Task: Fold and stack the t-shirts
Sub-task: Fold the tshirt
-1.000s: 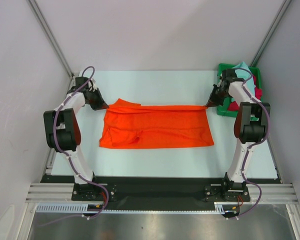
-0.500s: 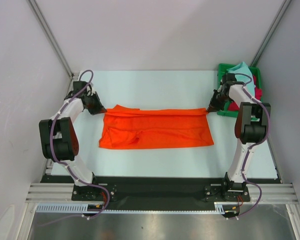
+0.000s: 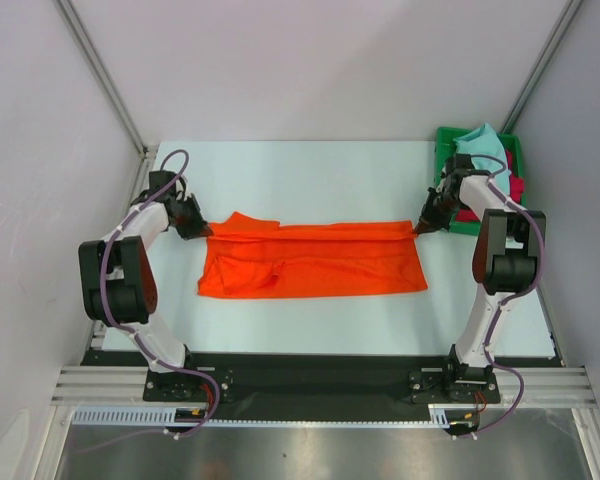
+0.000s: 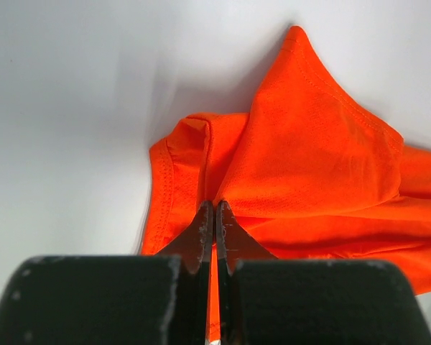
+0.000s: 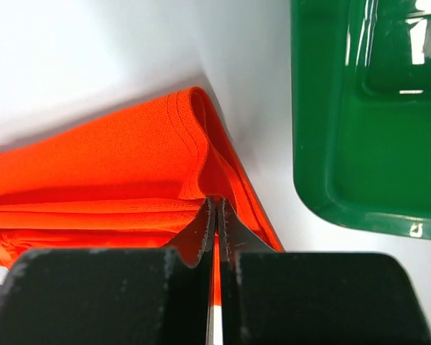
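Observation:
The bright orange t-shirt (image 3: 315,262) lies spread across the middle of the table, its far edge lifted and stretched into a ridge. My left gripper (image 3: 202,231) is shut on its far left corner; in the left wrist view the orange t-shirt (image 4: 309,151) bunches at the gripper (image 4: 215,208). At the far right corner my right gripper (image 3: 420,228) is shut on the cloth, and the right wrist view shows a fold of the orange t-shirt (image 5: 115,165) pinched in that gripper (image 5: 215,205). A light teal t-shirt (image 3: 483,148) and a crimson red one (image 3: 517,187) sit in the tray.
A green plastic tray (image 3: 446,138) stands at the table's far right corner, just beyond my right gripper; its rim (image 5: 323,180) shows close by in the right wrist view. Grey walls close in the left, right and back sides.
Both grippers have carried the shirt's far edge toward the near side and lower, so the folded-over strip now lies further onto the shirt. The grip has not changed.

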{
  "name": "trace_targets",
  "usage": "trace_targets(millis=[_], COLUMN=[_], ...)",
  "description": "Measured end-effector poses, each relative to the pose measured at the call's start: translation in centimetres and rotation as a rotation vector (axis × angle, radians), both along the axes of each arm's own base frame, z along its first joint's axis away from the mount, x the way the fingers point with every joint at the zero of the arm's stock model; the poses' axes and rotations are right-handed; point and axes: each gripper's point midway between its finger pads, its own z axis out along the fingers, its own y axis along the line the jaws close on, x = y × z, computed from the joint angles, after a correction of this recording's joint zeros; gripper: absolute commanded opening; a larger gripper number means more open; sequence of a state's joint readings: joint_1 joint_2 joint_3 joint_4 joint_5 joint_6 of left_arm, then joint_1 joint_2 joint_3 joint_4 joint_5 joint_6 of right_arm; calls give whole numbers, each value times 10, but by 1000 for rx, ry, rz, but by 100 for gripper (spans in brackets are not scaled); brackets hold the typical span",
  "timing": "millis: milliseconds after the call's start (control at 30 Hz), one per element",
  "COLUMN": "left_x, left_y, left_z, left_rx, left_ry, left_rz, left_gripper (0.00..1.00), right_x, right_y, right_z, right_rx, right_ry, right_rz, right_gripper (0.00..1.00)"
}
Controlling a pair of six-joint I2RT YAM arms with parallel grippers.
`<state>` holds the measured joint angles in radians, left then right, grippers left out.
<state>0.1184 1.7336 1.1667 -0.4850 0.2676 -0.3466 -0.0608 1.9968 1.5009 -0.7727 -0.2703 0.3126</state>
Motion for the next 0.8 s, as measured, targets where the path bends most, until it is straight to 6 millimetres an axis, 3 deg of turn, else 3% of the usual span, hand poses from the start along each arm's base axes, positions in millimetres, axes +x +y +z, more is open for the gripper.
trace_targets(millis=[800], left_x=[-15], left_y=[4], left_z=[-10], left_rx=[29], left_ry=[39], left_rz=[0], left_gripper=[0], right_x=[-20], right_y=[2], right_z=[-10], right_rx=[-3], right_ry=[38], right_rz=[22], right_gripper=[0])
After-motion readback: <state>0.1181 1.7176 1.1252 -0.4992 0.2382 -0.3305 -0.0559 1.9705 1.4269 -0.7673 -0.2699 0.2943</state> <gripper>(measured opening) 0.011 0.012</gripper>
